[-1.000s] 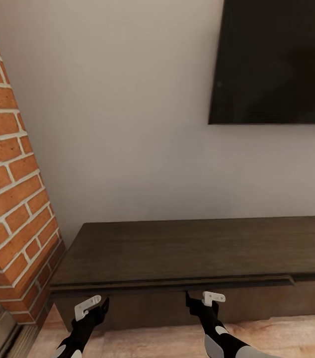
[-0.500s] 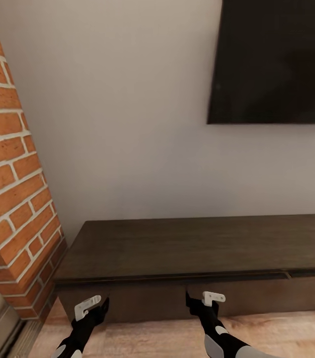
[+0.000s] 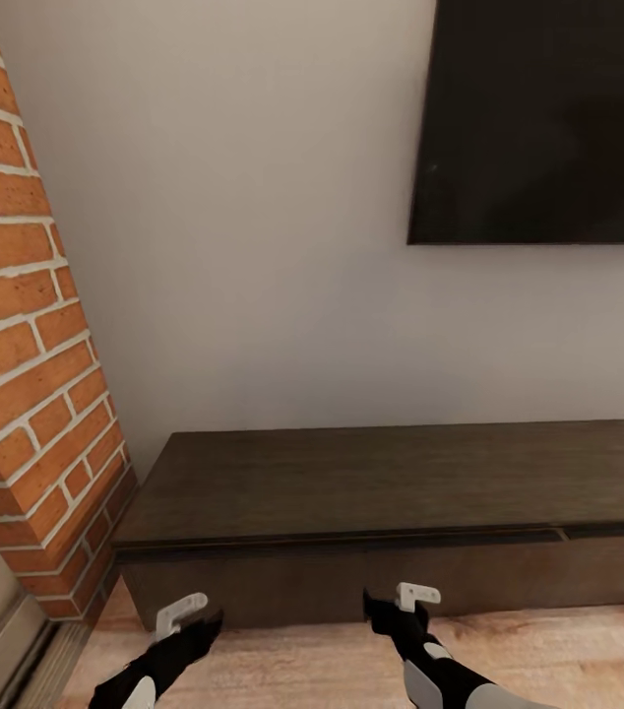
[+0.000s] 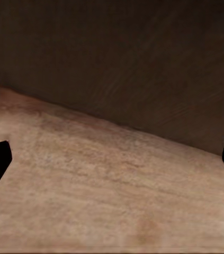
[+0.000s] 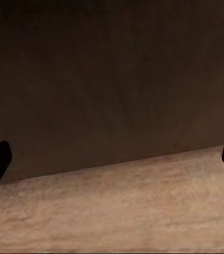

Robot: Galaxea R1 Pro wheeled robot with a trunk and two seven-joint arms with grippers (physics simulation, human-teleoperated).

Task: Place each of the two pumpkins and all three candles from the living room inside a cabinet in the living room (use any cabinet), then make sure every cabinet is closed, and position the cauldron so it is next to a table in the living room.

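Long low dark-brown wood cabinet [image 3: 391, 512] spans lower centre-right, drawers shut, w/ brick fireplace [image 3: 27, 374] at left and black TV [image 3: 548, 118] upper right. Left gripper [image 3: 204, 622] & right gripper [image 3: 383, 603] hang at bottom before its front, jaws spread, empty.

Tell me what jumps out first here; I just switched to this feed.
A big black TV hangs on the pale wall at upper right, and a red-brick fireplace runs down the left edge. Below them the long dark cabinet stands against the wall, its fronts looking shut. Both grippers, left and right, hang low before it over the wood floor, fingers spread and empty.
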